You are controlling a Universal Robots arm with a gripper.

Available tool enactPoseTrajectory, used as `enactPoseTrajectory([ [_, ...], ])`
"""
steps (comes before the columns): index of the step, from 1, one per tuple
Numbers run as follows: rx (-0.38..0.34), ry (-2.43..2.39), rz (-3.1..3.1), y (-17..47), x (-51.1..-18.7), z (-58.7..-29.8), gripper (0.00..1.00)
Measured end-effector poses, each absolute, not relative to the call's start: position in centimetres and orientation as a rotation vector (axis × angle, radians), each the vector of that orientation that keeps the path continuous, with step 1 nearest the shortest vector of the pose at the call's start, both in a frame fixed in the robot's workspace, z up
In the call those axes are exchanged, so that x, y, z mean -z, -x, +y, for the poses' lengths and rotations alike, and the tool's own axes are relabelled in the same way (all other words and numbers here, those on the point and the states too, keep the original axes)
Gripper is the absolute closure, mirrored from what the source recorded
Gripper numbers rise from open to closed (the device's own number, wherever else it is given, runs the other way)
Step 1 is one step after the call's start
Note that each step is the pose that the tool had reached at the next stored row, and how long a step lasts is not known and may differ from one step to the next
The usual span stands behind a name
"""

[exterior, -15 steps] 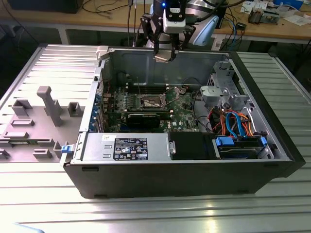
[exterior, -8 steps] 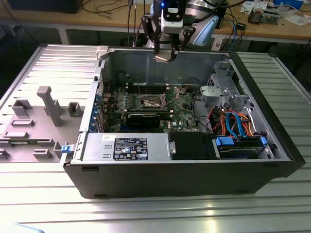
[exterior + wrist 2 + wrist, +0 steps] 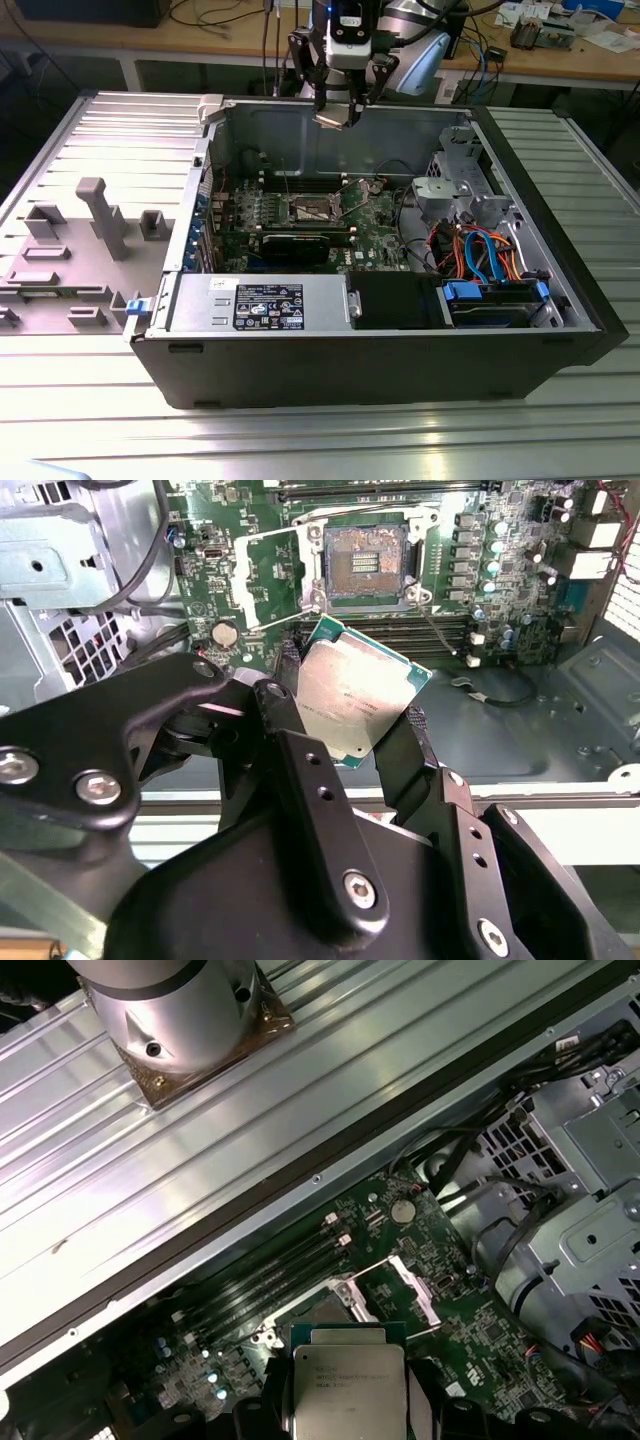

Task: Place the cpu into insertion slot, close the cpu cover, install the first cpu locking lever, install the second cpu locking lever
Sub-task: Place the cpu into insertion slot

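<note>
Black fingers (image 3: 310,780) of the hand (image 3: 350,715) are seen closest in the second wrist view, clenched on two opposite edges of the cpu (image 3: 355,695). The chip is gripped between the fingertips, and its silver top is turned toward that camera. A green border is noted around the metal lid. In the first wrist view the cpu (image 3: 350,1390) is likewise seen pinched in the hand (image 3: 350,1412), silver face up.

In the exterior view the hand (image 3: 340,112) is recorded at the height of the upper rim of the open case (image 3: 350,350), over its far wall. The cpu is thus held in the air, well apart from the slot (image 3: 312,210), which is found low on the green board (image 3: 385,215).

The slot (image 3: 365,560) is seen uncovered, with its dark centre and contact field exposed. The cover (image 3: 358,190) is observed swung up beside the slot, on the exterior view's right; its square window frame (image 3: 420,1295) is also made out in the first wrist view.

The case is laid on its side on the ribbed metal desk (image 3: 300,440).
</note>
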State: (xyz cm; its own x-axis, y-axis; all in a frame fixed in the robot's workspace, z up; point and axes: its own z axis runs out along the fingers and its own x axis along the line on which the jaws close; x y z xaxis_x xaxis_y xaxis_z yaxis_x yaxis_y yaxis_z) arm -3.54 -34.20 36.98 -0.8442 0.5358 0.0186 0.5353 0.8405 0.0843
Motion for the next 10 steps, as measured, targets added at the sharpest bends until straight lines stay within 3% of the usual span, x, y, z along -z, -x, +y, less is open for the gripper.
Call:
enactPoseTrajectory([
  [10,-0.134,-1.028,2.955,3.57,-36.57,-34.21,0.45],
])
